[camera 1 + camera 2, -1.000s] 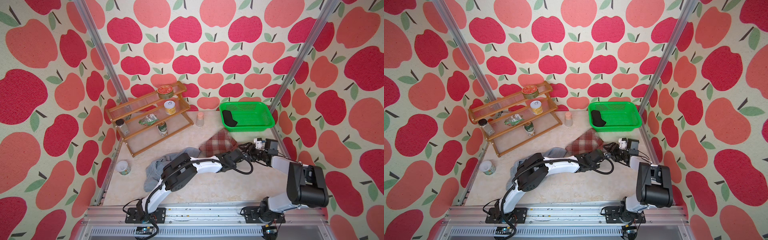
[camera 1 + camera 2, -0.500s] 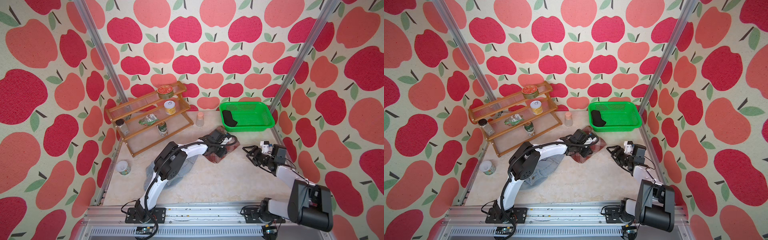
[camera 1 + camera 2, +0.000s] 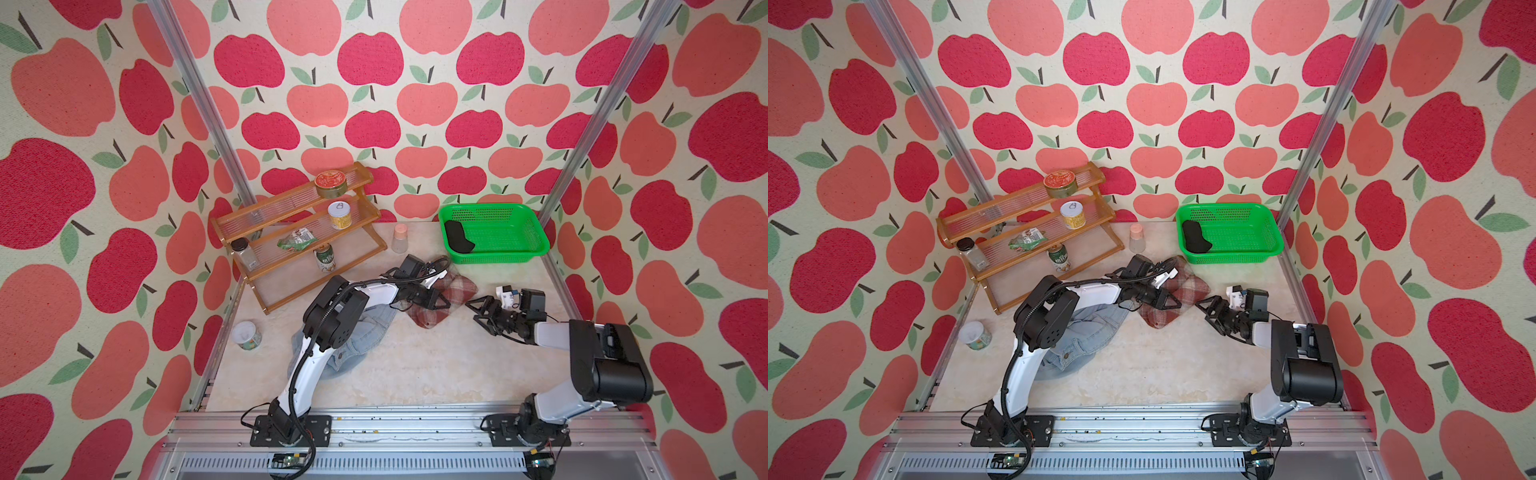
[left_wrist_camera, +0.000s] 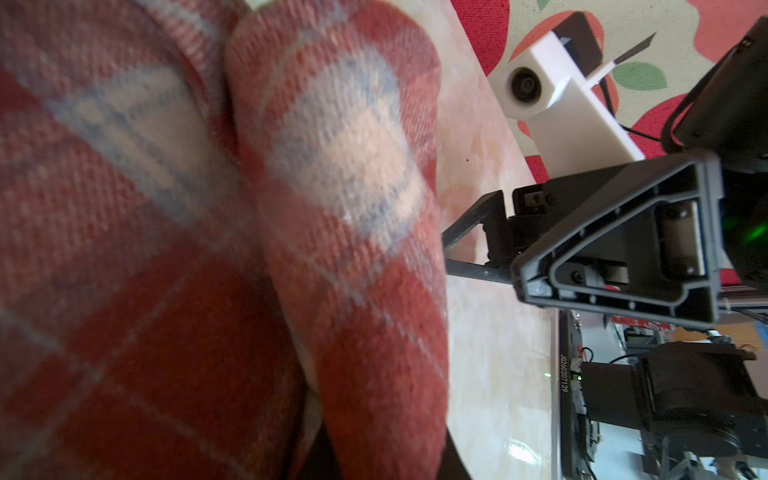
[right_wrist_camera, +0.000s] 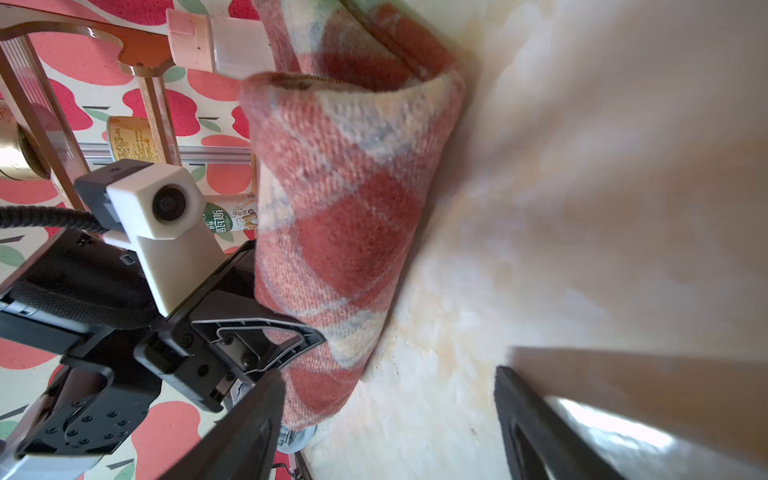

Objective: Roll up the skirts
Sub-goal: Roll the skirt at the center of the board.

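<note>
Plaid skirt (image 3: pixel 461 291), red-brown and cream, lies part-rolled on the table (image 3: pixel 415 374), just in front of the green basket (image 3: pixel 498 259).
Left gripper (image 3: pixel 441 302) is clamped on the roll; right gripper (image 3: pixel 477 313) hovers just beside the cloth, jaws wide apart and holding nothing. Denim skirt (image 3: pixel 353 357) lies crumpled under the left arm; black skirt (image 3: pixel 457 237) sits inside the basket.

Top views look down; wrist views closely share plaid skirt (image 4: pixel 353 208).
</note>
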